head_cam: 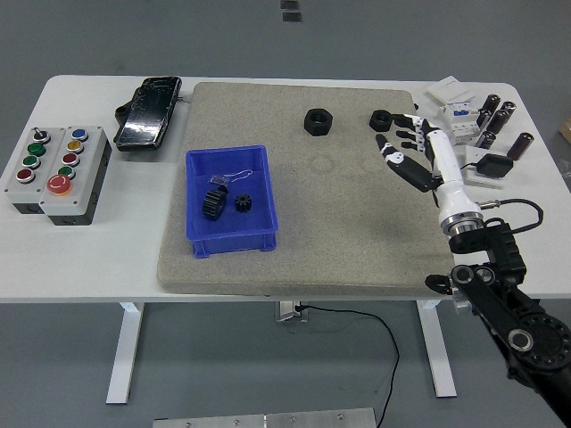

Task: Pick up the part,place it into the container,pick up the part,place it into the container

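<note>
A blue bin [200, 239] sits on the left part of the grey mat and holds two black gears: a larger one [213, 202] and a small one [243, 203]. Two black hex nuts lie at the mat's far side, one [316, 120] near the middle and one [382, 119] further right. My right hand [403, 144], white with black joints, hovers just below and right of the right nut with fingers spread, holding nothing. The left arm does not show.
A button box [55, 172] and a black device [149, 111] lie at the table's left. White electrical parts, dark cylinders [496, 116] and a small black box [493, 166] crowd the right end, close to my right forearm.
</note>
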You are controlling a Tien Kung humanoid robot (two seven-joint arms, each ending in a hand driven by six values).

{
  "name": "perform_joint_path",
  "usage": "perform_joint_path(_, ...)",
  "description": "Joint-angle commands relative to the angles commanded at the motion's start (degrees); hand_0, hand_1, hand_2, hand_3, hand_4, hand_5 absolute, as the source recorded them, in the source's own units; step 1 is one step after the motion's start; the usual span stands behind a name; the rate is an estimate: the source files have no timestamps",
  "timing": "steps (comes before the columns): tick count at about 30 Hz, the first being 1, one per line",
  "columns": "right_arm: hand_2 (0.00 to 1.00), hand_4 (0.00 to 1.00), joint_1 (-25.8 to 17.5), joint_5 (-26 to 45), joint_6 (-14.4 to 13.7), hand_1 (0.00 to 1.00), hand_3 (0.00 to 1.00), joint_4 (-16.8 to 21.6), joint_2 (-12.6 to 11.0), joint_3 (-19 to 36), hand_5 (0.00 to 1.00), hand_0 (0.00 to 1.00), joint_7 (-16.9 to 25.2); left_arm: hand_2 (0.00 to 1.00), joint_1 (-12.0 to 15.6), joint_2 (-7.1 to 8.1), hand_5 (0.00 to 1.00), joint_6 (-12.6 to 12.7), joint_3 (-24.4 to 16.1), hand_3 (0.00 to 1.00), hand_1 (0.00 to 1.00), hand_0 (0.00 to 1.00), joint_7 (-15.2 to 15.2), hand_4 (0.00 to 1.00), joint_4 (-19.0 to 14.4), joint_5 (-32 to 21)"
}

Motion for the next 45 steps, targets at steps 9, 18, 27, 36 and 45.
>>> perform_joint_path(9, 0.728, 0.747, -6.7, 16.9, 3.6, 0.722, 0.693, -0.4, 0.8, 12.0, 0.422, 0.721, 9.3, 0.601, -0.2, 0.2, 0.367, 0.6, -0.4, 0.644, 0.648, 0.671, 0.3, 0.716, 0.0, -1.2)
perform_joint_path(18, 0.727, 0.758, -7.7, 26.4, 6.6, 0.726, 0.692, -0.2, 0.9, 16.2, 0.445, 0.725, 10.0, 0.596, -0.2, 0.68, 0.366, 0.6, -0.2, 0.643, 0.626, 0.67, 0.8, 0.715, 0.0, -1.7)
perform_joint_path(27, 0.713, 0.756, -8.0, 26.9, 3.2, 0.725, 0.682, -0.2, 1.0, 18.6, 0.442, 0.726, 9.1, 0.571, -1.1, 1.78, 0.363, 0.0, -1.1, 0.636, 0.602, 0.671, 1.1, 0.715, 0.0, 0.5)
perform_joint_path(36, 0.712, 0.755, -8.1, 25.6, 4.0, 0.725, 0.682, 0.6, 0.7, 19.4, 0.445, 0.728, 9.0, 0.574, -1.3, 2.89, 0.367, -0.2, -1.7, 0.615, 0.622, 0.67, 1.0, 0.715, 0.0, 1.4)
perform_joint_path(45, 0.713, 0.739, -8.5, 19.1, 6.5, 0.723, 0.687, 2.7, 0.7, 21.1, 0.469, 0.731, 6.3, 0.582, -0.8, 2.94, 0.361, 0.2, -1.3, 0.619, 0.619, 0.67, 0.9, 0.713, 0.0, 0.0)
